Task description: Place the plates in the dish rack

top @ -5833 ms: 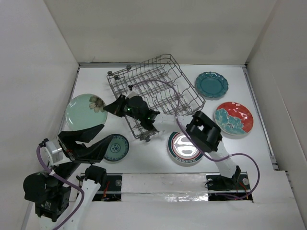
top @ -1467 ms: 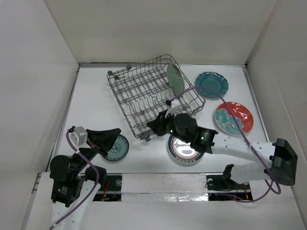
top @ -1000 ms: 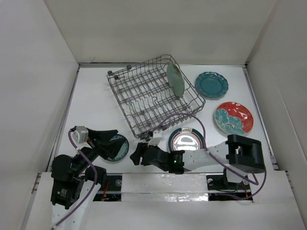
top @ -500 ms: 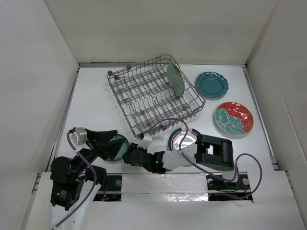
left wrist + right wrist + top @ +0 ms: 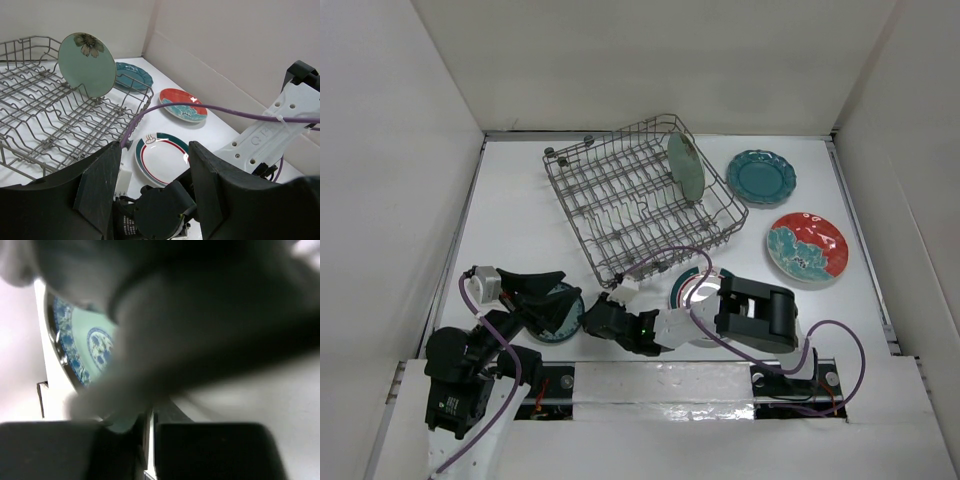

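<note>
**Right tool clenched at small plate**

The right tool (image 5: 592,318) is clenched at the edge of the small plate (image 5: 95,347), which lies at the worktop (image 5: 520,225) front; a grip cannot be confirmed. The left tool (image 5: 155,165) is released beside it. The green plate (image 5: 686,167) stands in the rack (image 5: 610,190).

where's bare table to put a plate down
Widest bare patch: between the dish rack and the left wall. A smaller one sits front right, nearer than the red floral plate. Crowded front centre around the small patterned plate and ringed plate.
</note>
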Available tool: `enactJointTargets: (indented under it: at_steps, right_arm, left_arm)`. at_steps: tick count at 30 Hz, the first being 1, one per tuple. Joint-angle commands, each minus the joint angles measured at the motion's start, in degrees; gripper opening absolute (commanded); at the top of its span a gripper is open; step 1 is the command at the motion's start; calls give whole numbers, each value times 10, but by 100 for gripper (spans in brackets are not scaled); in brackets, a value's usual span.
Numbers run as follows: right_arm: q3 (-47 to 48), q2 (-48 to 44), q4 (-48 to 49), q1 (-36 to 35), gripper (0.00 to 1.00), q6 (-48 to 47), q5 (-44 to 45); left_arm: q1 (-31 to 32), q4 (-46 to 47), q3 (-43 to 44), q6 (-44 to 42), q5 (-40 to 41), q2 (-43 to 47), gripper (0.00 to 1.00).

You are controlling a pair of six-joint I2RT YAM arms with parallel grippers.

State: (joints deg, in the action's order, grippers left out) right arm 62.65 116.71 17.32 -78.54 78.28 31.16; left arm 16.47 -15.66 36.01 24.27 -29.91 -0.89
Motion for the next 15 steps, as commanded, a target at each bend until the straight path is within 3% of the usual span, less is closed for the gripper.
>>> enactJointTargets:
  at_steps: [1, 15]
  right_arm:
    - [-7, -5, -9, -6, 0, -22, 28]
    - [-18, -180, -22, -86, 0, -245, 239]
  left_arm:
    - [4, 34, 3, -8, -4, 26, 53]
    - [4, 34, 3, -9, -4, 26, 52]
